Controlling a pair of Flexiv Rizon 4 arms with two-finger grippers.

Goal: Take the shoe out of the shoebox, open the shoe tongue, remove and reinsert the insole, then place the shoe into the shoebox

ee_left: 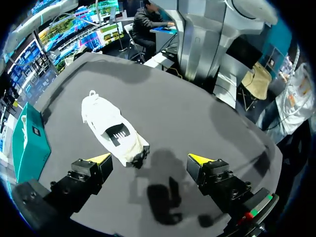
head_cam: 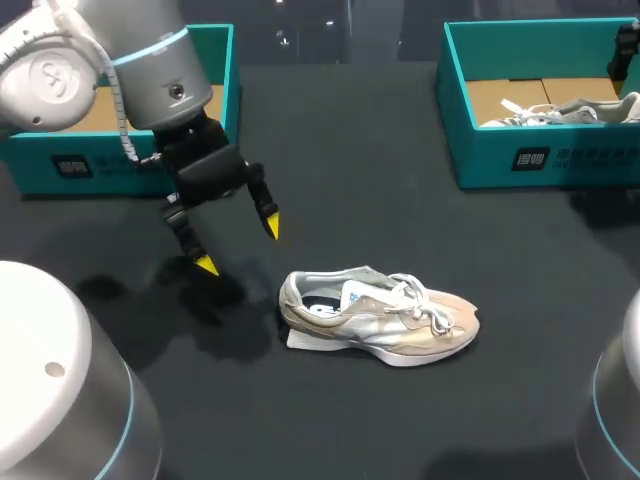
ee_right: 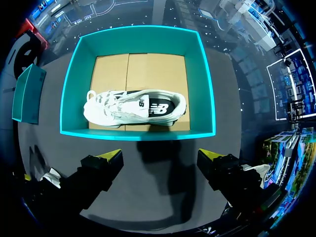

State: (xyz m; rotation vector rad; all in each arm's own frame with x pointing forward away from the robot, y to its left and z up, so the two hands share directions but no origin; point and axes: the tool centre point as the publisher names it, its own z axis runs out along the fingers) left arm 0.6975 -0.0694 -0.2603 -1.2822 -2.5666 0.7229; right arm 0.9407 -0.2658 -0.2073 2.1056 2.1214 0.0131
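One shoebox holds a second shoe, seemingly on cardboard.

Shoe: pale cloth upper, matt; sole smooth. Table: dark matt cloth. Shoebox: teal cardboard, brown bottom. Left arm: smooth grey, slight gloss.

White print on shoebox, illegible

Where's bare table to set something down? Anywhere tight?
Free: the strip between left shoebox and right shoebox, behind the loose shoe; also the table in front of it. Tight: beside its heel, where the open left tool hangs.
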